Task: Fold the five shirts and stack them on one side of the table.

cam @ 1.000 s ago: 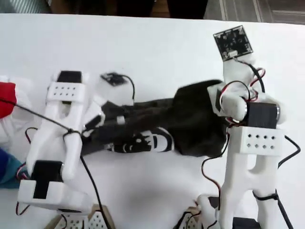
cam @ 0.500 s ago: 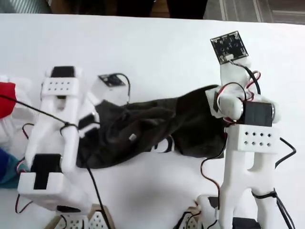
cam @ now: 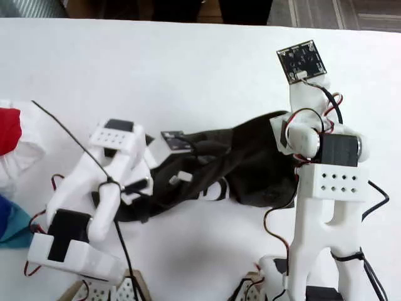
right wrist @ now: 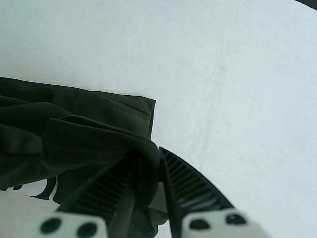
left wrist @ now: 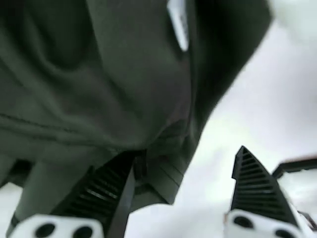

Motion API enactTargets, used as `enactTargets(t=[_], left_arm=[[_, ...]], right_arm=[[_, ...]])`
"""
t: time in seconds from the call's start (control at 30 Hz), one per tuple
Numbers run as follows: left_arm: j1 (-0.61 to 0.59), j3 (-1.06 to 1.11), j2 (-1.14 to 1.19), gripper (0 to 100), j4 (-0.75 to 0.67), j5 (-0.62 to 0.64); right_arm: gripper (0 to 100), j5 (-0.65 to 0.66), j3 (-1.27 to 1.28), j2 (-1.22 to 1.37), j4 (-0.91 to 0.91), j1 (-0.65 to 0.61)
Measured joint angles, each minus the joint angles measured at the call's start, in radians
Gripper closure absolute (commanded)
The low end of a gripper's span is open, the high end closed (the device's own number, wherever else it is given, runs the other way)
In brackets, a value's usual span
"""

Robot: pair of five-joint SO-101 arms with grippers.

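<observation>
A black shirt (cam: 241,160) with a white print lies crumpled across the middle of the white table (cam: 207,69), stretched between the two arms. My left gripper (cam: 153,169) is at its left end. In the left wrist view the left gripper (left wrist: 187,153) is open, and the shirt (left wrist: 99,79) hangs over one finger (left wrist: 106,196) while the other finger (left wrist: 255,183) is bare. My right gripper (cam: 281,141) is at the right end. In the right wrist view the right gripper (right wrist: 151,158) is shut on a fold of the shirt (right wrist: 59,134).
Red cloth (cam: 7,128), white cloth (cam: 25,153) and blue-teal cloth (cam: 11,222) lie bunched at the table's left edge. The far half of the table is bare white surface. Wires trail from both arms near the front edge.
The left arm has swung right toward the table's middle, bunching the shirt's left part so most of the white print is hidden. The right arm has barely moved.
</observation>
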Motion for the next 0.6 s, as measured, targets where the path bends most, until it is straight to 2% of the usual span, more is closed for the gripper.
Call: enactTargets(t=[0.13, 0.27, 0.4, 0.6], left_arm=[[0.006, 0.009, 0.0, 74, -0.084, 0.006], [-0.006, 0.009, 0.0, 85, -0.181, 0.049], [-0.006, 0.009, 0.0, 95, -0.204, 0.057], [-0.005, 0.009, 0.0, 93, -0.207, 0.06]], right_arm=[[97.8, 0.0, 0.0, 0.0, 0.0, 0.0], [97.8, 0.0, 0.0, 0.0, 0.0, 0.0], [97.8, 0.0, 0.0, 0.0, 0.0, 0.0], [97.8, 0.0, 0.0, 0.0, 0.0, 0.0]])
